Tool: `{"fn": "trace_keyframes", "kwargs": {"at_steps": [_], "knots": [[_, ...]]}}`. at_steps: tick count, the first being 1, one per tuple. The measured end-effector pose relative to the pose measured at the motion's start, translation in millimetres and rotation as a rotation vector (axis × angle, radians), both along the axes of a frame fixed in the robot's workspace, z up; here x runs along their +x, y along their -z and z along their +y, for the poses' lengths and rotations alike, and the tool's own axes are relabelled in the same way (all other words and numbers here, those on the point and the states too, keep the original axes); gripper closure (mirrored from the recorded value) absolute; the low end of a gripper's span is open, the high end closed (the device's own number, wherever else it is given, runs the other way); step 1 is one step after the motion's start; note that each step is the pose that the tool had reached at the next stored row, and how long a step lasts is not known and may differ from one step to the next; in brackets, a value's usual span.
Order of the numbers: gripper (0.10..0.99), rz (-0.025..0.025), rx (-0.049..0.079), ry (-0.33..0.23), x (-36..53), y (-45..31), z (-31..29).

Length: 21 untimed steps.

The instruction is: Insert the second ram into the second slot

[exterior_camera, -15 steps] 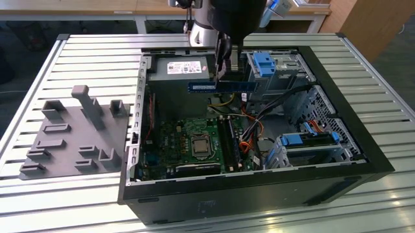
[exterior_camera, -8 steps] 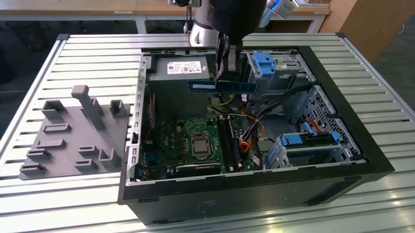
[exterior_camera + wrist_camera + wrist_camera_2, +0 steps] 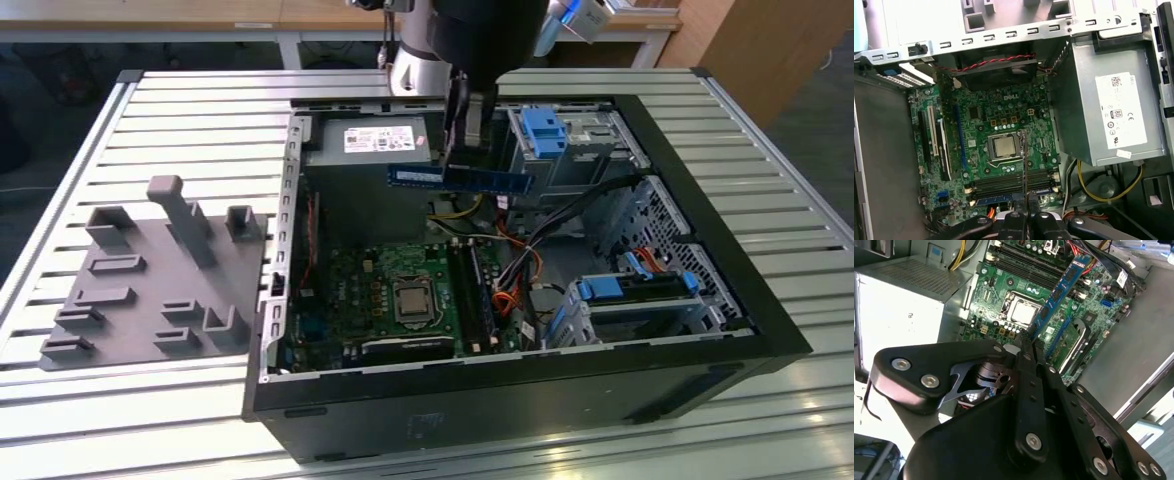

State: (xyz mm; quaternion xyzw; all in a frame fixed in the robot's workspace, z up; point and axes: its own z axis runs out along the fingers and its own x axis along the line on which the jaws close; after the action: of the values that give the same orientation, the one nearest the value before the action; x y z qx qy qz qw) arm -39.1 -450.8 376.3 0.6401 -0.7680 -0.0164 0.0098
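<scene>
Firstly, at the exterior view's left, a grey fixture plate [image 3: 134, 300] with upright pegs was seen lying on the slatted table [image 3: 187, 100], at nine o'clock from the open computer case [image 3: 534, 395]. Inside the case the green motherboard [image 3: 360, 290] was laid bare, with its processor socket [image 3: 407, 297] near the middle. The dark memory slots [image 3: 477, 290] were set just beside the socket at three o'clock, running from twelve towards six. A grey power supply [image 3: 367, 140] was mounted at twelve o'clock from the board.

Just at three o'clock from that supply, the second ram [image 3: 420, 176] was held in the air above the case floor. It was turned crosswise from nine to three o'clock, well apart from the slots and at twelve o'clock from them. The gripper [image 3: 467, 160] was pinched onto the stick from above, near its middle.

In the second wrist view the gripper [image 3: 1029, 340] was seen pressed onto the middle of the blue stick [image 3: 1063, 287], with the board lying beyond it. In the first wrist view the stick [image 3: 1024, 160] was seen edge-on as a thin line rising from the gripper [image 3: 1024, 212] across the slots and the socket.

At three o'clock from the gripper in the exterior view a chunky blue drive tab [image 3: 541, 128] was fitted, and another [image 3: 638, 287] at four o'clock.
</scene>
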Motion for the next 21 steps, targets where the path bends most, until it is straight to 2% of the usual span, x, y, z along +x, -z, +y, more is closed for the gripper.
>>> {"fn": "trace_keyframes", "kwargs": {"at_steps": [21], "knots": [[0.949,0.0000,0.000,0.143,0.1,0.1,0.0]]}}
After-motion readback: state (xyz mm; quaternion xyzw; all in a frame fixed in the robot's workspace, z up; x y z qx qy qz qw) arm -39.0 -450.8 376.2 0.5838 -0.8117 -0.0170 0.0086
